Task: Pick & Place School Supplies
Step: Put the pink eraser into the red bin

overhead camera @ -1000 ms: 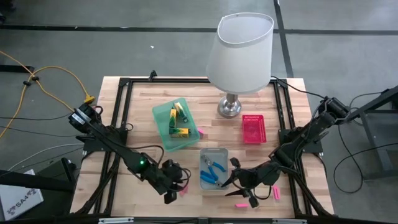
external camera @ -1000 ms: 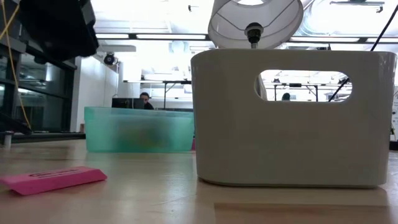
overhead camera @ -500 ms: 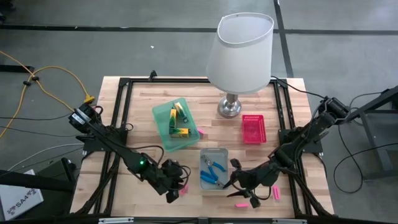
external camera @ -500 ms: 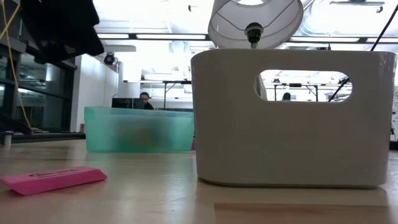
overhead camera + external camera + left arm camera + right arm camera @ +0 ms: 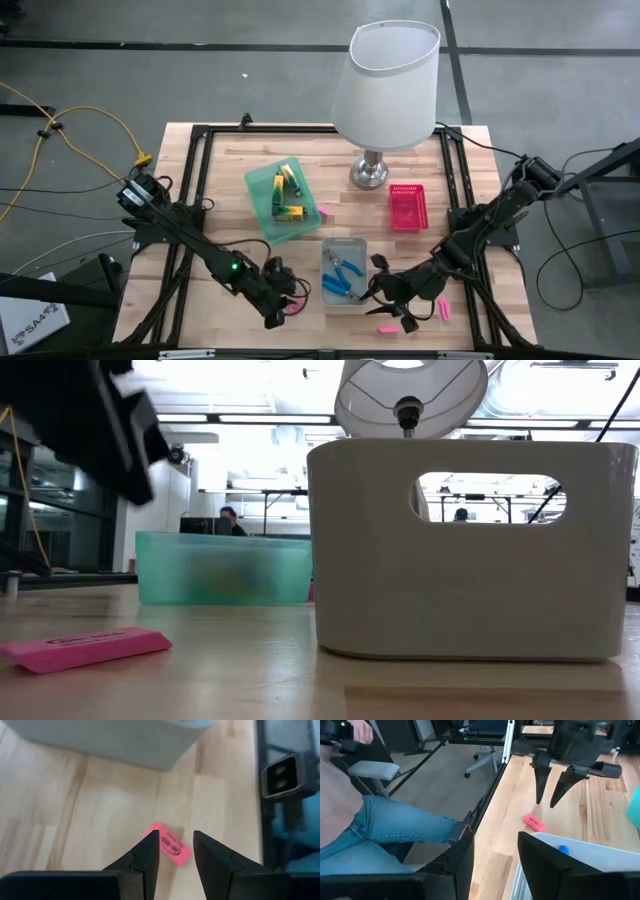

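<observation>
I had the left gripper [image 5: 287, 303] hanging low over the front of the table [image 5: 225, 190], just left of the grey tray [image 5: 345, 247], with its fingers [image 5: 149, 851] spread apart and nothing between them. Through its wrist camera I saw a flat pink bar [image 5: 169, 844] lying on the wood directly beyond the gap in the fingertips, not touching either one; the right wrist camera showed those same fingers pointing down above the bar with clear space under them. The right gripper [image 5: 392, 297] sat at the front of the table just right of the grey tray, its fingers also parted and holding nothing, beside the tray's near wall. Inside that tray lay the blue-handled pliers [image 5: 347, 266] and another blue-handled tool [image 5: 336, 288]. Two more pink bars rested on the wood near the right gripper, one [image 5: 388, 328] at the front edge and one [image 5: 443, 310] off to the right. The yellow-and-green pieces [image 5: 287, 186] sat in the green tray [image 5: 262, 223] farther back, with a lamp [image 5: 385, 75] and a pink tray [image 5: 406, 207] behind to the right. A seated person's leg in jeans [image 5: 395, 827] showed beyond the table edge.
</observation>
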Action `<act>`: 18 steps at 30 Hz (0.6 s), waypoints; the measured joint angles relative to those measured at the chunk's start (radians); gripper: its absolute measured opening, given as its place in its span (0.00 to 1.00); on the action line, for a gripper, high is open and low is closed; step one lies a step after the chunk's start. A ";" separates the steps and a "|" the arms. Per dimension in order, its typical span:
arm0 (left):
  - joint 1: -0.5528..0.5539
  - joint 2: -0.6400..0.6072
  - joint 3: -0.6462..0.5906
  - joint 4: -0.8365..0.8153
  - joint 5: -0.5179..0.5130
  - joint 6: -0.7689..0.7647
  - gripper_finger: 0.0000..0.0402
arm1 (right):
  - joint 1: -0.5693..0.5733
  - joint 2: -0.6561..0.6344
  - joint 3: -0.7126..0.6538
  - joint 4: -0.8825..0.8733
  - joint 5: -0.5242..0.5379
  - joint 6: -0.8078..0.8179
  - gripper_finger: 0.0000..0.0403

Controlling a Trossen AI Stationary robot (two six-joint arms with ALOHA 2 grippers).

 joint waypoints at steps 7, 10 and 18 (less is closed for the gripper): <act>0.000 0.039 -0.001 0.000 0.005 0.099 0.28 | 0.000 0.000 0.000 -0.002 0.000 0.002 0.36; 0.000 0.043 -0.001 -0.003 0.001 0.100 0.28 | 0.000 0.000 0.000 0.000 0.000 0.002 0.36; -0.019 0.067 -0.002 0.154 0.115 0.212 0.28 | 0.000 0.000 0.000 0.003 0.001 0.001 0.36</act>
